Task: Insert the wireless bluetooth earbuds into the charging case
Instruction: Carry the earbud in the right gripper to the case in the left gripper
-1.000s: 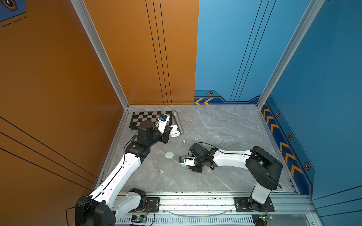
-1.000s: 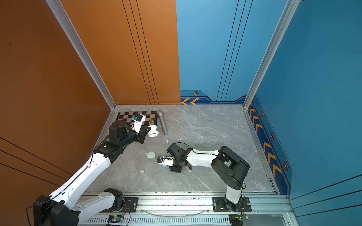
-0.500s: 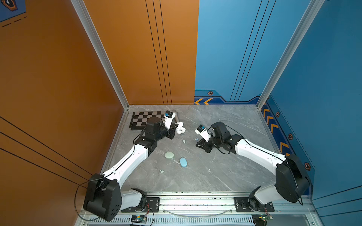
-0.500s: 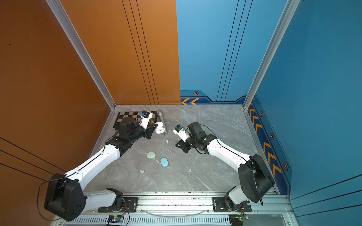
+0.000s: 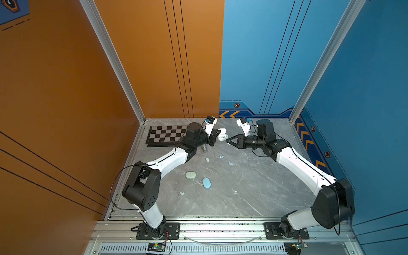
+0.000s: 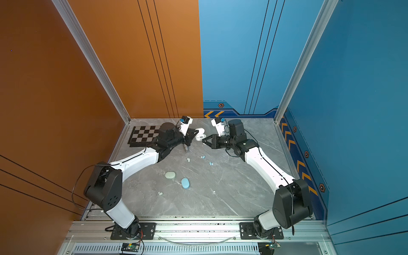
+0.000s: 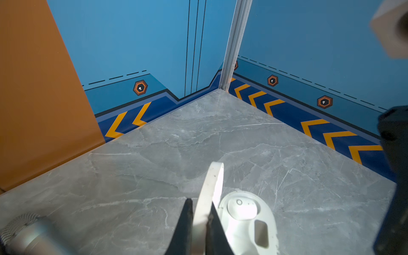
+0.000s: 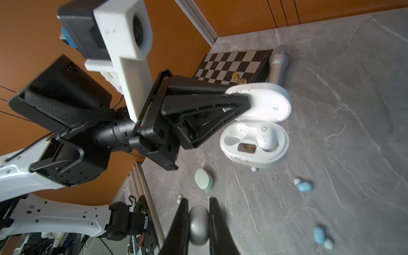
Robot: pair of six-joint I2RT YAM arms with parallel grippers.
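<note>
On the marble worktop (image 5: 254, 187), the left gripper (image 7: 200, 202) pinches the white charging case (image 8: 254, 159) by its lid (image 7: 213, 181), one earbud (image 8: 266, 136) seated; the right gripper (image 8: 198, 201) pinches its likely mate (image 8: 198, 225); four coloured buds (image 5: 221, 157) lie loose.

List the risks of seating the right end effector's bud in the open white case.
The left end effector grips the white case only by its raised lid; a push may fold the hinge or shift the case.
The held earbud is tiny and pinched in the right end effector; it may twist or drop before reaching the empty slot.
The seated earbud beside that slot may get knocked.
</note>
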